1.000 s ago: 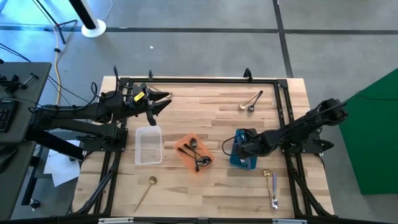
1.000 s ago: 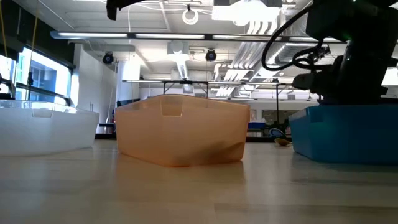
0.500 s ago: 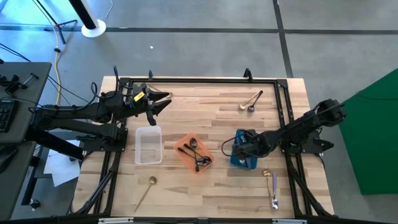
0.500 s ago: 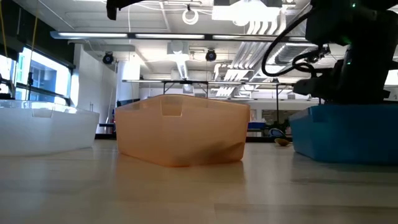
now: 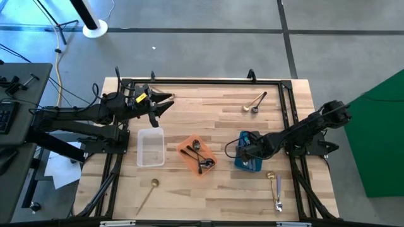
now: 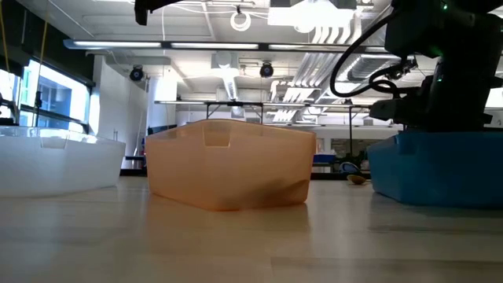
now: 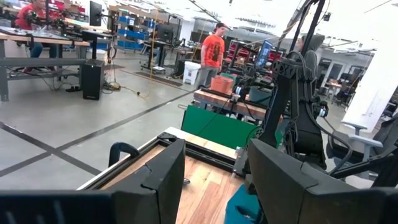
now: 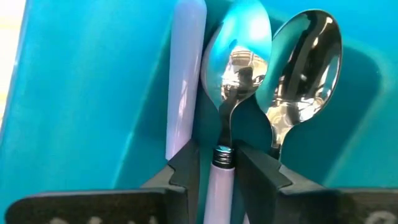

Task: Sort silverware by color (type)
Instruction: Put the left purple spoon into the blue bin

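My right gripper (image 8: 217,168) points down into the blue tray (image 5: 248,151) and stands open. Its fingers flank the neck of a silver spoon with a lilac handle (image 8: 222,155), which lies on the tray floor. A second silver spoon (image 8: 305,62) and another lilac handle (image 8: 185,74) lie beside it. Dark spoons (image 5: 199,154) lie in the orange tray (image 5: 189,161). Loose spoons lie at the far right (image 5: 255,102), near right (image 5: 276,189) and near left (image 5: 148,191). My left gripper (image 5: 169,101) waits open, raised at the far left.
A clear tray (image 5: 151,147) stands left of the orange one. A black frame (image 5: 202,82) runs round the table's far and side edges. Bare wood lies in the table's middle and along the near edge. People stand in the room beyond the table.
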Available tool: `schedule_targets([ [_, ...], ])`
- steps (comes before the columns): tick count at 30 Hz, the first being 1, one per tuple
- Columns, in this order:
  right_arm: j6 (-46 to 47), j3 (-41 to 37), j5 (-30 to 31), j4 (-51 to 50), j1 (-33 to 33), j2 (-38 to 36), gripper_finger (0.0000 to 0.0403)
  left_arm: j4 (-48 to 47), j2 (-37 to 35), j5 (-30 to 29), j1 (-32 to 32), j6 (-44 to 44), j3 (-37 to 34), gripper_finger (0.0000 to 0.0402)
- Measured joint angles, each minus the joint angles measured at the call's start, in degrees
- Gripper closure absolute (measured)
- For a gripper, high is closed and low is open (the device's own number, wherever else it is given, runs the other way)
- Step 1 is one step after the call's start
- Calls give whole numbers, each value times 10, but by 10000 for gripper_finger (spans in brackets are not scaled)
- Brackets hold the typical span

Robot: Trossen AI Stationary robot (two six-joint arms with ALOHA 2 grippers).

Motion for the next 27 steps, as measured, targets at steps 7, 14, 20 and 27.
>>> schedule_targets([
  [7, 0, 0, -2, 0, 0, 0, 315, 0, 0, 0, 0, -1, 0, 236],
  [14, 0, 0, -4, 0, 0, -1, 279, 0, 0, 0, 0, -1, 0, 236],
  [20, -3, 1, -7, 0, 0, -1, 257, 0, 0, 0, 0, -1, 0, 236],
  [27, -4, 3, -9, -3, 1, -2, 258, -2, 0, 0, 0, -1, 0, 236],
])
